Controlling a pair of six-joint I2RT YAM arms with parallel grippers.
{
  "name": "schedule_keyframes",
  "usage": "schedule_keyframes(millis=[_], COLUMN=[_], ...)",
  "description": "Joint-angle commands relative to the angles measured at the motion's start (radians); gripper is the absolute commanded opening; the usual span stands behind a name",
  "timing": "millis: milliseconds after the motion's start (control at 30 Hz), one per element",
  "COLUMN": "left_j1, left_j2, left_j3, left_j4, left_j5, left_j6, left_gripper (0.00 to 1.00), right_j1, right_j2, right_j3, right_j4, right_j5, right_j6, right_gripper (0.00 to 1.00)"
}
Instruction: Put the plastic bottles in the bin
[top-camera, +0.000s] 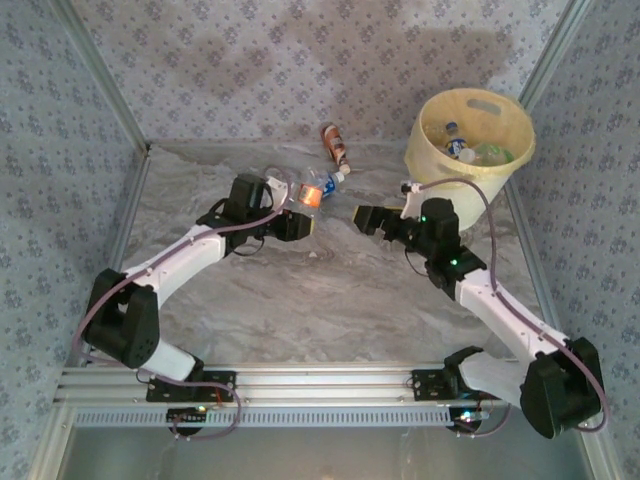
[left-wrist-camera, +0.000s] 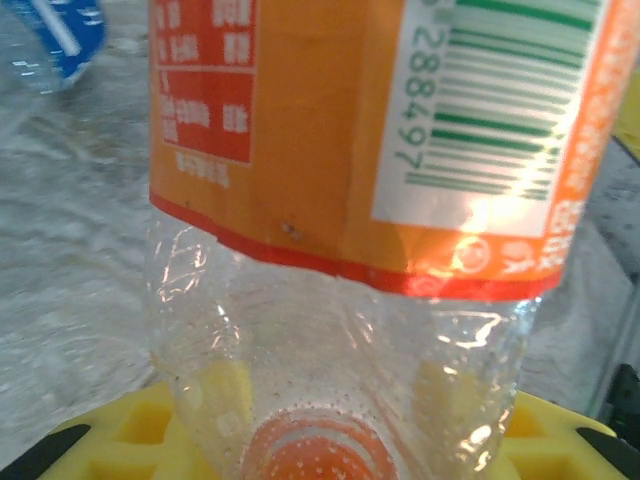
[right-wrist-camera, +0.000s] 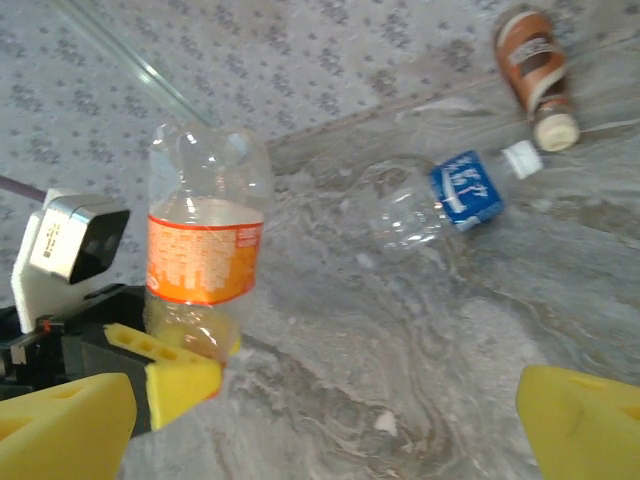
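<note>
table (top-camera: 330, 300) is grey marble, boxed by patterned walls (top-camera: 60, 150) on the left, back and right. the near half between the arms is bare, with plenty of room. left arm (top-camera: 190, 255) comes in from the left edge toward the middle.

left gripper (top-camera: 303, 212) is pinched on the orange-label bottle (top-camera: 312, 193). the left wrist view has that bottle (left-wrist-camera: 350, 150) very close. barcode and red print are partly readable, the clear body runs down between the yellow pads (left-wrist-camera: 140, 425), and the top is cut off by the frame. the right wrist view gives its full outline (right-wrist-camera: 205, 245): about upright, clamped at the low end by the left gripper (right-wrist-camera: 185, 355). can't tell if it clears the table.

just right of it the blue-label bottle (top-camera: 335, 180) lies on its side, apart from the held one. its white cap is clear in the right wrist view (right-wrist-camera: 445, 195), and it is just a blurred corner in the left wrist view (left-wrist-camera: 60, 30).

brown-label bottle (top-camera: 334, 143) lies farther back by the back wall, and both ends are in frame in the right wrist view (right-wrist-camera: 535, 60).

right gripper (top-camera: 372, 218) is spread wide with nothing between, facing the left one across an open gap. its yellow fingers (right-wrist-camera: 60, 420) sit at the lower corners either side of the gripper midpoint (right-wrist-camera: 320, 430).

bin (top-camera: 425, 150) stands in the far right corner near the wall, with the binned bottles (top-camera: 457, 140) inside too small to count. its base is partly hidden by the right arm (top-camera: 500, 310).
</note>
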Motion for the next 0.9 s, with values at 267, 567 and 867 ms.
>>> schedule_keyframes(millis=[267, 567, 867], left_j1=[-0.028, -0.089, -0.096], left_j2=[-0.006, 0.031, 0.064], left_j3=[0.040, 0.080, 0.089], left_j4=[0.197, 0.186, 0.211], left_j5=[0.277, 0.347, 0.382], left_j6=[-0.069, -0.026, -0.039], left_gripper=[0.31, 0.31, 0.32], right_j1=[0.057, 0.075, 0.075], right_j2=[0.124, 0.245, 0.224], right_j3=[0.126, 0.223, 0.175], right_j4=[0.159, 0.199, 0.273], right_j5=[-0.143, -0.121, -0.132], right_j6=[0.045, 0.132, 0.153], right_gripper=[1.00, 1.00, 0.63])
